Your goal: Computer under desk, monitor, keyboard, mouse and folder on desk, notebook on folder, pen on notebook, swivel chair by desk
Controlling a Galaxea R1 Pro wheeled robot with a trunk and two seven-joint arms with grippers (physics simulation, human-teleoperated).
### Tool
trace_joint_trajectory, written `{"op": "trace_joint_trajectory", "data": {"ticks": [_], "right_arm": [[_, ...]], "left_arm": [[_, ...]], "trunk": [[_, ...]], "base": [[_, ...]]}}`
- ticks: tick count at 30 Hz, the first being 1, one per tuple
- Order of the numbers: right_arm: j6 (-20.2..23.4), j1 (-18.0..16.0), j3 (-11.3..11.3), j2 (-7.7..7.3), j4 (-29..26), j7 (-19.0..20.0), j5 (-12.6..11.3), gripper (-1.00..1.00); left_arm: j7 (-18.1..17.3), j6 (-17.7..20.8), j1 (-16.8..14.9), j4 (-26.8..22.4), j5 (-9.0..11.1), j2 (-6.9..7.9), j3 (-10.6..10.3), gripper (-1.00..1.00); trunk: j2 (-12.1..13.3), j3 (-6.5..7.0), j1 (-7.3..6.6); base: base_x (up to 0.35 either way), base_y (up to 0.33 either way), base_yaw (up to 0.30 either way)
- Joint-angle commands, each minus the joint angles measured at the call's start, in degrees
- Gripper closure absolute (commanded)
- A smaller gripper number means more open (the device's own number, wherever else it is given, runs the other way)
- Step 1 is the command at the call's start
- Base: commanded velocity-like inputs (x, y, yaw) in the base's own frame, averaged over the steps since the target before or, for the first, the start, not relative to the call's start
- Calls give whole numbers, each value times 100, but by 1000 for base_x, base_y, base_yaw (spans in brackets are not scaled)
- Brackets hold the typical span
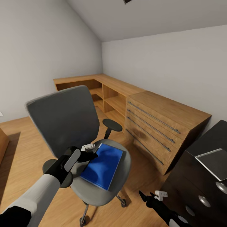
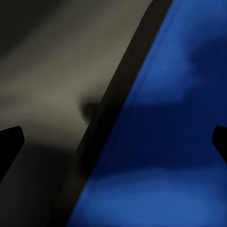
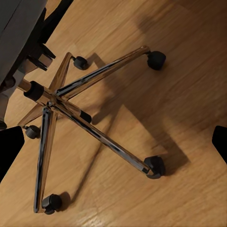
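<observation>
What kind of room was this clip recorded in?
Probably a home office corner in an attic bedroom: a sloped ceiling, a grey swivel chair holding a blue folder, a glossy black cabinet, and a wooden chest of drawers on wood flooring.

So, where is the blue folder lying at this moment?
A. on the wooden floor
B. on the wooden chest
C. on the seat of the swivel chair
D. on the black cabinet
C: the blue folder lies flat on the grey seat of the swivel chair, with the left gripper at its edge.
</observation>
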Motion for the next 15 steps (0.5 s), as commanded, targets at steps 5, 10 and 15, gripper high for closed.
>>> {"op": "trace_joint_trajectory", "data": {"ticks": [5, 10, 15], "right_arm": [[-30, -8, 47, -5, 4, 13, -60, -100], [-29, -7, 47, -5, 7, 13, -60, -100], [-29, -7, 47, -5, 11, 13, -60, -100]], "left_arm": [[53, 7, -4, -8, 61, 7, -26, -100], [53, 7, -4, -8, 55, 7, -31, -100], [53, 7, -4, -8, 56, 7, -37, -100]], "trunk": [[-2, -5, -1], [-123, -59, 65], [-283, -131, 153]], "base": [[0, 0, 0], [0, 0, 0], [0, 0, 0]]}}
